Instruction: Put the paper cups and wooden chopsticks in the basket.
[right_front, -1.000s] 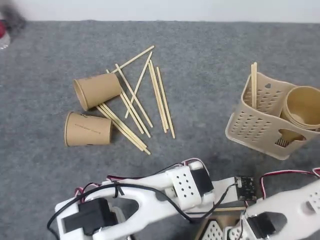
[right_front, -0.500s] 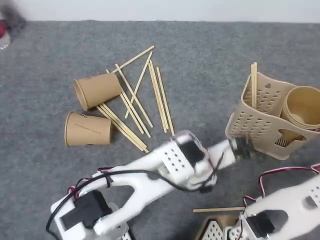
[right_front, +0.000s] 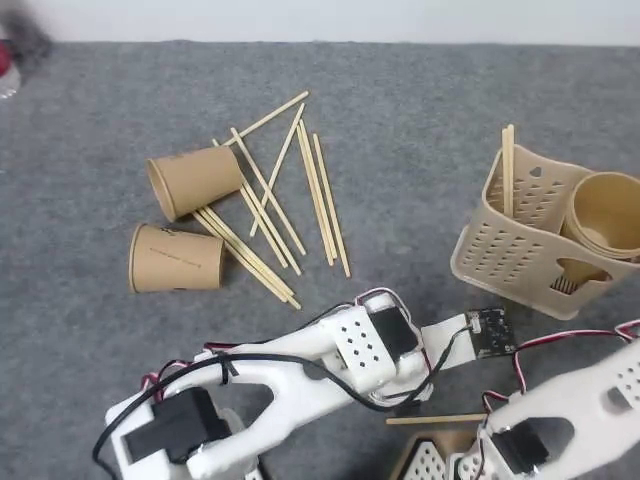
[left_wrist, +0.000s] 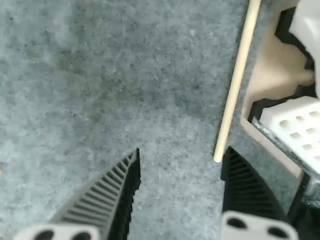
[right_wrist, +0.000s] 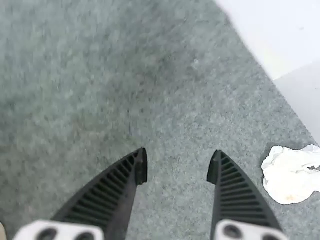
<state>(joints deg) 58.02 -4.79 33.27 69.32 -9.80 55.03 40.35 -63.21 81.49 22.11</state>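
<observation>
The left claw (left_wrist: 180, 160) hung wide open and empty just above the grey carpet (left_wrist: 100, 75). A single chopstick (left_wrist: 237, 80) lay flat with one end just beside a fingertip (left_wrist: 240, 170) and its other end cut off at the picture's edge. From above, that chopstick (right_front: 437, 419) lay at the near edge between the two arms, one end hidden under the right arm (right_front: 575, 415). The right claw (right_wrist: 177, 167) was also spread wide, holding nothing, over carpet near a crumpled white scrap (right_wrist: 292, 172).

Farther out, two paper cups (right_front: 195, 180) (right_front: 175, 258) lay on their sides just beside each other, with scattered chopsticks (right_front: 290, 200) fanned against them.

To the right stood the perforated basket (right_front: 505, 250), its far side cut off. One compartment held nested cups (right_front: 605, 210), their number hard to tell; another held upright chopsticks (right_front: 509, 170).
</observation>
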